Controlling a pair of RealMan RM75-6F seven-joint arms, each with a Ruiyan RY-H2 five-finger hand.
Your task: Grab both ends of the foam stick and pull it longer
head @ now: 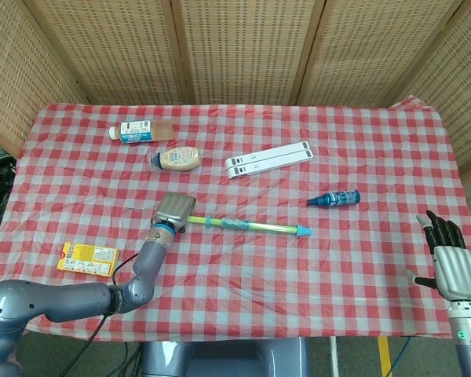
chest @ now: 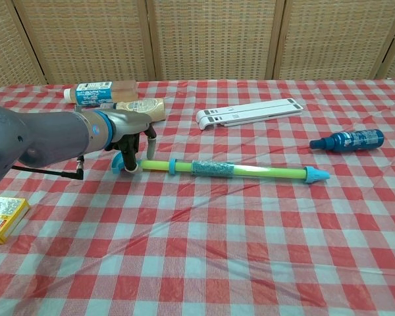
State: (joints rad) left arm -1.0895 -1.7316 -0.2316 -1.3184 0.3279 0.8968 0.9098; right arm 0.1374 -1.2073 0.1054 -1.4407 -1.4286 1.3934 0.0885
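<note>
- box near left table edge, well apart from the action
- left hand over the T-handle end of the stick; chest view shows fingers hanging down around the blue handle, seemingly not clamped; cannot tell if it grips, touches or only hovers
- two bottles lying at the back left, beyond the left hand, not in the way
- stick lies flat about mid-table on the checked cloth, handle to the left, blue tip to the right, tip end free
- white stand behind the stick, apart from it
- blue spray bottle just beyond the tip end, near but apart; could get knocked when the right hand comes in
- right hand at the right table edge, fingers spread, empty, well apart from the stick
- step: left-end grasp in hand, looks unfinished; right end not started, no pull yet
- next: close left fingers firmly on the handle, bring right hand across to the tip, grip it clear of the spray bottle, then pull the ends apart along the stick's line
</note>
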